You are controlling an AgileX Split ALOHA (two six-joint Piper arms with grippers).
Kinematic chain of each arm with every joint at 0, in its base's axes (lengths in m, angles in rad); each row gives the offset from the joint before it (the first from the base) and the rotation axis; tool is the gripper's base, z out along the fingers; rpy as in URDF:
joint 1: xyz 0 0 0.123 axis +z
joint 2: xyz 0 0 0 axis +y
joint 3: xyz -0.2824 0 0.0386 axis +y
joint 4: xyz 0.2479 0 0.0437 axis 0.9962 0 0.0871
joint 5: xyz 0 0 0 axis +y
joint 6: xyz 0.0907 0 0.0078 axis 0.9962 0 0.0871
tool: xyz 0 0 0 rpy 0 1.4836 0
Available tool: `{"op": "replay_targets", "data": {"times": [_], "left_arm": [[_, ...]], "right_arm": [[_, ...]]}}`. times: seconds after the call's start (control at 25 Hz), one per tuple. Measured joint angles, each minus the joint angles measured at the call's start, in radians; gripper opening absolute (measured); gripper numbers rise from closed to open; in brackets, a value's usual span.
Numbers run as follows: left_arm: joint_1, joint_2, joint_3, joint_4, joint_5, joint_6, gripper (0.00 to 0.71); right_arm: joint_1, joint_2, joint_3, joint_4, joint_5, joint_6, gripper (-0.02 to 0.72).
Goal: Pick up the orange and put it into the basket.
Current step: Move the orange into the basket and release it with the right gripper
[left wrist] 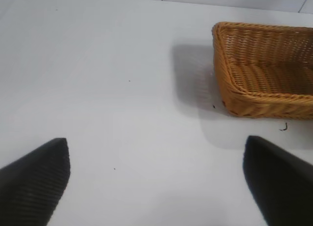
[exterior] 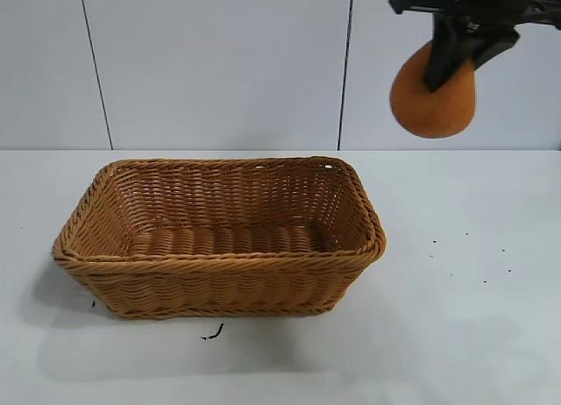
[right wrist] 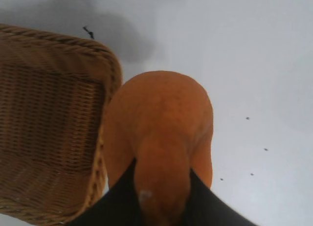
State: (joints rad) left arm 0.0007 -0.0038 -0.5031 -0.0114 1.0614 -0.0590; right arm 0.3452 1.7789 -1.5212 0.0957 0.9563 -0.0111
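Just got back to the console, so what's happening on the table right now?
The right pincer is shut on the orange by its narrow top and holds it in the air, up and to the right of the basket, not yet over it. The basket is empty on the white table. The left pincer is open and idle above bare table beside the basket.

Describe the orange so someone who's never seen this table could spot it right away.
Start at the wicker basket on the white table. Look above and past its right end: the right gripper holds the orange up in the air. It is the only smooth, matte, teardrop-shaped thing, pinched between black fingers.
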Motion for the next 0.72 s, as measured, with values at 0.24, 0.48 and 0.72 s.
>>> {"op": "replay_targets", "data": {"times": [0.24,0.48,0.72], "left_arm": [[0.0,0.0,0.0,0.0,0.0,0.0,0.692],[0.0,0.0,0.0,0.0,0.0,0.0,0.692],[0.0,0.0,0.0,0.0,0.0,0.0,0.692]], "right_arm": [[0.174,0.043,-0.002,0.003,-0.084,0.044,0.087],[0.285,0.136,-0.003,0.006,-0.189,0.081,0.087],[0.308,0.25,-0.003,0.013,-0.241,0.091,0.087]]}}
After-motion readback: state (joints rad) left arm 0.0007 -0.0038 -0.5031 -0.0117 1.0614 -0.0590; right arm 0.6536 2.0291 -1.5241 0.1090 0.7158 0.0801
